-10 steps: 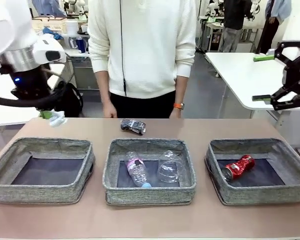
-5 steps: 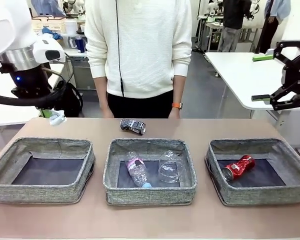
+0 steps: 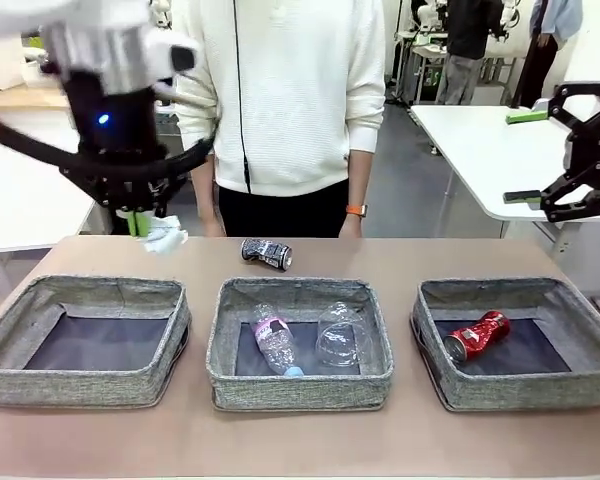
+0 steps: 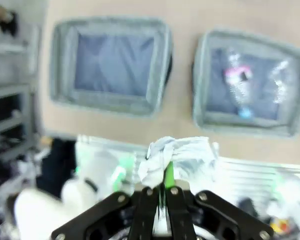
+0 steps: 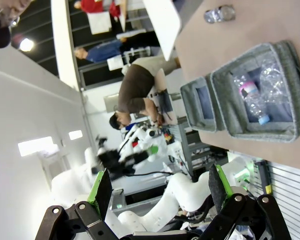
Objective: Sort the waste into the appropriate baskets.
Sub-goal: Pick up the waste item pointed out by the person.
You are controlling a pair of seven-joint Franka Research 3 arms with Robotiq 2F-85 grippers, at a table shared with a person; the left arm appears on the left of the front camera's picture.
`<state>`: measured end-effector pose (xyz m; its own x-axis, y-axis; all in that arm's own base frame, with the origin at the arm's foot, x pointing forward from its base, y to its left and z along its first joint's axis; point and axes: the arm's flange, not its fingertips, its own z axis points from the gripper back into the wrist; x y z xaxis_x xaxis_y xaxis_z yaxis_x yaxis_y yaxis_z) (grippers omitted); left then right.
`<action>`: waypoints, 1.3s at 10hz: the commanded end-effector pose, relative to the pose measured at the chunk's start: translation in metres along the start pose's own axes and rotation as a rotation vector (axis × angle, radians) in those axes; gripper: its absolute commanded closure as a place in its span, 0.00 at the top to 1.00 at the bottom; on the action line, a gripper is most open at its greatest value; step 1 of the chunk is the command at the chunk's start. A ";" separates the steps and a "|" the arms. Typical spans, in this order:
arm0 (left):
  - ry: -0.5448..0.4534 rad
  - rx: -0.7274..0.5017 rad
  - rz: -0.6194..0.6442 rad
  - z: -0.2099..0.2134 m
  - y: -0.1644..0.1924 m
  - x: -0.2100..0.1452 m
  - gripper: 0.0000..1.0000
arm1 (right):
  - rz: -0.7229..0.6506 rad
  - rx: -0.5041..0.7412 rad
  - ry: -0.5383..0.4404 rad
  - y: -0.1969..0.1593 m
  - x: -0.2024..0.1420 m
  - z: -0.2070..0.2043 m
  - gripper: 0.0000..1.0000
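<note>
Table (image 3: pixel 410 258) | pink-label bottle (image 3: pixel 273 343) in basket (image 3: pixel 300 386) | left end effector (image 4: pixel 165 176) grips paper wad (image 4: pixel 184 155)

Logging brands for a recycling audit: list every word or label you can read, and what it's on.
Nothing reads clearly.
White lettering on the right gripper: cut off, unreadable.
Pink label on the bottle: too small.
Print on the red can: blurred.
Print on the black-and-white can: blurred.

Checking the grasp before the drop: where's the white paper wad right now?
Front view, robot's left: the white paper wad is pinched in the shut left gripper, raised behind the left basket's far right corner, left of the black-and-white can.
</note>
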<state>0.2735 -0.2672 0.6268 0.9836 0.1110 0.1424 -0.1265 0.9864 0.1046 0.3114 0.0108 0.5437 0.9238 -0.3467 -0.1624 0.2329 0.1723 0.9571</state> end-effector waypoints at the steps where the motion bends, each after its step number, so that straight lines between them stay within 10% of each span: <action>1: 0.076 0.035 0.035 0.050 -0.038 -0.007 0.01 | 0.005 0.026 0.004 0.003 0.000 0.000 1.00; 9: 0.174 -0.071 0.125 0.196 -0.150 0.010 0.01 | 0.005 0.026 0.004 0.003 0.000 0.000 1.00; 13: 0.174 -0.087 0.110 0.162 -0.133 -0.001 0.01 | 0.005 0.026 0.004 0.003 0.000 0.000 1.00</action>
<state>0.2718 -0.4252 0.7793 0.9778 0.2071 -0.0323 -0.2075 0.9782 -0.0067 0.3114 0.0107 0.5435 0.9237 -0.3468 -0.1630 0.2335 0.1721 0.9570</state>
